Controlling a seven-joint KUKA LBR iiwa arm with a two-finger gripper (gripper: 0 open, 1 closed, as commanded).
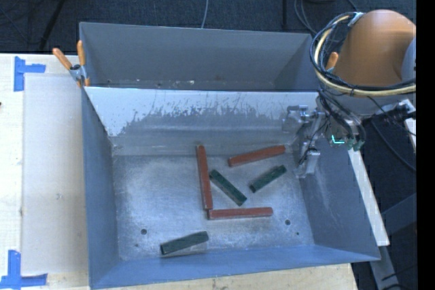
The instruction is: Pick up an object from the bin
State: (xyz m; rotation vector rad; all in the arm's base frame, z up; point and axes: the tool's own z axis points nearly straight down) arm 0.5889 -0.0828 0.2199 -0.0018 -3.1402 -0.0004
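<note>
My gripper [307, 158] hangs at the bin's right side, low against the right wall. Nothing shows in its grasp. Just left of it lies a red-brown bar [257, 156], slanting up toward the gripper. A short dark green bar [267, 178] lies below that one, also close to the gripper. Both bars rest flat on the bin floor, apart from the gripper.
Further left a long red-brown bar [203, 176] lies nearly upright in the view, with a dark green bar [227, 187] beside it. A third red-brown bar [240, 213] lies level below them. Another green bar [184, 243] lies near the front wall.
</note>
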